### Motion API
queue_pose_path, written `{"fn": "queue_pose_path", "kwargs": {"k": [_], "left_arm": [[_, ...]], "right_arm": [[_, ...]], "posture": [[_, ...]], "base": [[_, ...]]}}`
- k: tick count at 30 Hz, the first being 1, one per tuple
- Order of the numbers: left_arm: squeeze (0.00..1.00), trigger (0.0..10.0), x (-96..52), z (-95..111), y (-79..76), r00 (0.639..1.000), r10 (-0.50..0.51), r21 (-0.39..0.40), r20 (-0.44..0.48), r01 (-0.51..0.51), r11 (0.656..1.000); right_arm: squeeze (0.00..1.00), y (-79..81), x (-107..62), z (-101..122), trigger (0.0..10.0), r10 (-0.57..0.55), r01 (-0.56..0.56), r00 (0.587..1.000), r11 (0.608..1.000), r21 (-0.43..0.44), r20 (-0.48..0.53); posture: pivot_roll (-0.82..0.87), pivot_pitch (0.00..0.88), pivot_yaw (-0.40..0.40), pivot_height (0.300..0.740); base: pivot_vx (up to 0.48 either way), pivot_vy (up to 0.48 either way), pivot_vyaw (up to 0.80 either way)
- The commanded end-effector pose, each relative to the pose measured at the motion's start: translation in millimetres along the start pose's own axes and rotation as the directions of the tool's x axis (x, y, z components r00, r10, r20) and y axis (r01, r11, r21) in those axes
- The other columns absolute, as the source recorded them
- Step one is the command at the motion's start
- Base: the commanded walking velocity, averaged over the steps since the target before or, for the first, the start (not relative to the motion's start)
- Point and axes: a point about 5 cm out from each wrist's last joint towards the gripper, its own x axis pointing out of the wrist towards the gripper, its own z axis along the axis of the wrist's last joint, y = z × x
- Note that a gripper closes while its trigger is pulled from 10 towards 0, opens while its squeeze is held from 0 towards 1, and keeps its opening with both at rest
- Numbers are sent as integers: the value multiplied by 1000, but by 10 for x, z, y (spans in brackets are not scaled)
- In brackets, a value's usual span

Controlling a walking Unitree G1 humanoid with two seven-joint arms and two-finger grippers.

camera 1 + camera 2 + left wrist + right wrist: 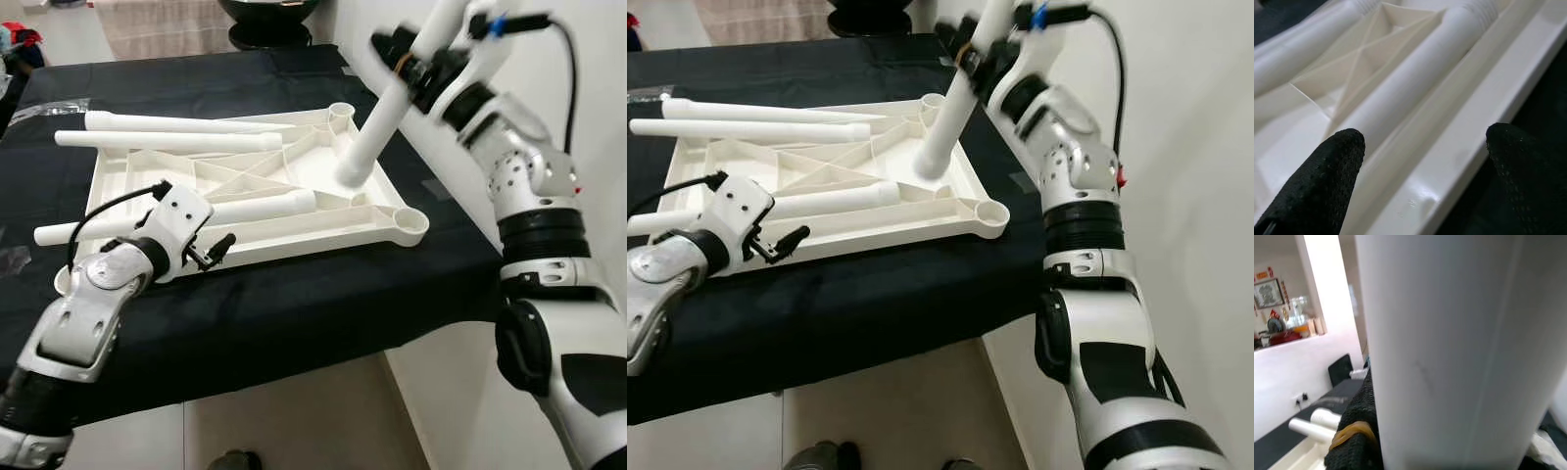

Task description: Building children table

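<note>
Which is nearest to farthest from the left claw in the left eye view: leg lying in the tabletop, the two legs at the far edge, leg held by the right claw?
1. White plastic leg lying in the upturned tabletop, beside the left claw.
2. Two legs at the far edge, behind.
3. Leg held by the right claw, far right.

Head eyes down on tabletop (245,211), wrist cameras close on legs

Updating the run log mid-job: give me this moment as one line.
right gripper: holds white plastic table leg tilted over upturned white tabletop | left gripper: open at tabletop edge | three legs lying on tabletop
</note>
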Motion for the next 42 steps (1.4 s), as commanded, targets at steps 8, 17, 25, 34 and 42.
{"fn": "queue_pose_path", "kwargs": {"k": [8, 17, 25, 34, 42], "left_arm": [[0, 10000, 40, -26, -23, 976, -215, -29, -20, 214, 976], [0, 10000, 85, -67, 230, 950, -286, 101, -121, 299, 949], [0, 10000, 169, -160, 501, 891, -377, 125, -253, 416, 901], [0, 0, 242, -234, 630, 889, -338, 127, -310, 391, 912], [0, 10000, 267, -215, 672, 865, -398, 79, -306, 440, 894]], "right_arm": [[0, 20, 63, 199, 0, -61, 61, 994, 998, 4, 89], [0, 71, 104, 205, 0, -66, 64, 993, 998, 16, 100], [0, 98, 130, 287, 0, -96, 92, 987, 995, 38, 129], [0, 107, 129, 341, 0, -106, 101, 984, 994, 37, 142], [0, 90, 134, 404, 0, -114, 110, 982, 993, 37, 152]], "posture": [[88, 90, -29, 740], [92, 98, -26, 740], [88, 119, -7, 740], [83, 139, 1, 740], [81, 149, 3, 740]], "base": [[0, 0, 0], [0, 0, 0], [0, 0, 0], [0, 0, 0], [0, 0, 0]]}}
